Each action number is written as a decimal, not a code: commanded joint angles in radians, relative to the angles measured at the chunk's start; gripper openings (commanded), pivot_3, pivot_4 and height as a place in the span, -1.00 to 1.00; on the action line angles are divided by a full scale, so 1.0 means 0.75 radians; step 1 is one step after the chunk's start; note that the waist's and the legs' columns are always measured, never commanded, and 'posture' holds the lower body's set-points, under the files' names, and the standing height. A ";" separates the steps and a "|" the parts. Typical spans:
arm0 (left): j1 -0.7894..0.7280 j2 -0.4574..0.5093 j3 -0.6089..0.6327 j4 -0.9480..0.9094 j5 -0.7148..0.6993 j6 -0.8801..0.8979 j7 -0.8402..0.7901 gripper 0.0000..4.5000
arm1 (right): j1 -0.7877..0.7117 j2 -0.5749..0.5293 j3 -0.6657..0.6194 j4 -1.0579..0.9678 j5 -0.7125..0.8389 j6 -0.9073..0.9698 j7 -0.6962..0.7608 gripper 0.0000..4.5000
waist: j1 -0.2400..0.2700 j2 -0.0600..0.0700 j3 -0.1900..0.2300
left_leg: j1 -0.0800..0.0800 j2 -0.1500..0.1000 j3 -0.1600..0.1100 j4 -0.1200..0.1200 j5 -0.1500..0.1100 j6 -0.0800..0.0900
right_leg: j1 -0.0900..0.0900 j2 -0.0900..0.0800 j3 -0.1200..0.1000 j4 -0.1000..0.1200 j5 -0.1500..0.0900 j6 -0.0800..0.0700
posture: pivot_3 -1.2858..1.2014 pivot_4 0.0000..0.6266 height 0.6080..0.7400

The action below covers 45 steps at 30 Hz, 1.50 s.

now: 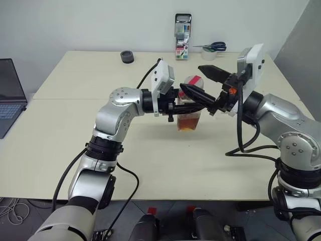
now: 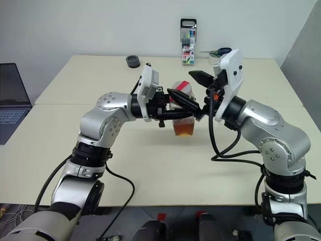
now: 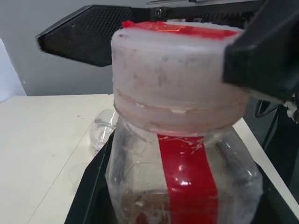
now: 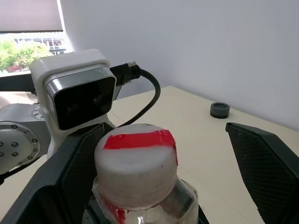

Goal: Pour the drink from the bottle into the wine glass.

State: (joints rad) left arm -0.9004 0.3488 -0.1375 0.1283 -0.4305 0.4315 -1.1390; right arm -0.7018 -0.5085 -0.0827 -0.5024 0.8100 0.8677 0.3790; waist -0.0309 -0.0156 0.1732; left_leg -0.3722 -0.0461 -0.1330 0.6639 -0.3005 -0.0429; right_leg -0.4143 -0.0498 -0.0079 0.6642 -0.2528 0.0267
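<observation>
So I've got the bottle [image 1: 189, 116] clamped in the left end effector [image 1: 179, 106], fingers pinched tight on its body just under the neck, and it's held upright above the middle of the table [image 1: 75, 80], a bit toward the far edge. The drink [image 2: 183, 128] sits in the bottom part of the bottle, amber-brown. The pale cap [image 4: 136, 163] is on, with a strip of red tape running across the top and down the side. The right end effector [image 1: 202, 83] is spread wide, one black finger on either side of the cap; from the right wrist cam the fingers [image 4: 268, 158] look apart from the cap, not touching it, though I can't be totally sure on the near one. The wine glass [image 3: 103, 128] I can only make out through the left wrist cam, lying as a clear rounded shape on the table behind the bottle; can't tell if it's upright or tipped from that angle. Other stuff: a small dark round thing [image 1: 127, 56] near the far edge, a pack of colored pens [image 1: 182, 36] standing at the far edge, a white round thing with scissors [image 1: 211, 48] lying across it next to that, and a laptop [image 1: 10, 95] off the left edge
</observation>
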 commanded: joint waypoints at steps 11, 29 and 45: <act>-0.018 0.004 0.020 -0.053 -0.018 -0.025 0.001 -0.19 | 0.036 -0.091 -0.156 -0.072 0.124 0.046 -0.026 0.97 | 0.000 0.000 0.000 | 0.000 0.000 0.000 0.000 0.000 0.000 | 0.000 0.000 0.000 0.000 0.000 0.000 | 0.03 -0.52 1.00; -0.033 0.006 0.023 -0.031 -0.005 -0.027 -0.001 -0.19 | -0.011 -0.007 -0.047 -0.105 0.218 0.045 -0.099 0.97 | 0.000 0.000 0.000 | 0.000 0.000 0.000 0.000 0.000 0.000 | 0.000 0.000 0.000 0.000 0.000 0.000 | 0.03 -0.52 1.00; -0.037 0.006 0.022 -0.033 -0.001 -0.030 0.003 -0.19 | 0.045 -0.032 -0.046 -0.046 0.066 -0.030 -0.046 0.97 | 0.000 0.000 0.000 | 0.000 0.000 0.000 0.000 0.000 0.000 | 0.000 0.000 0.000 0.000 0.000 0.000 | 0.03 -0.52 1.00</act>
State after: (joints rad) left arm -0.8977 0.3507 -0.1376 0.1296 -0.4251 0.4292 -1.1405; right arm -0.6760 -0.5117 -0.0767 -0.5070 0.8565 0.8591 0.3372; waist -0.0309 -0.0156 0.1732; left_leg -0.3725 -0.0461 -0.1329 0.6641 -0.3005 -0.0429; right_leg -0.4143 -0.0497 -0.0079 0.6643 -0.2528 0.0267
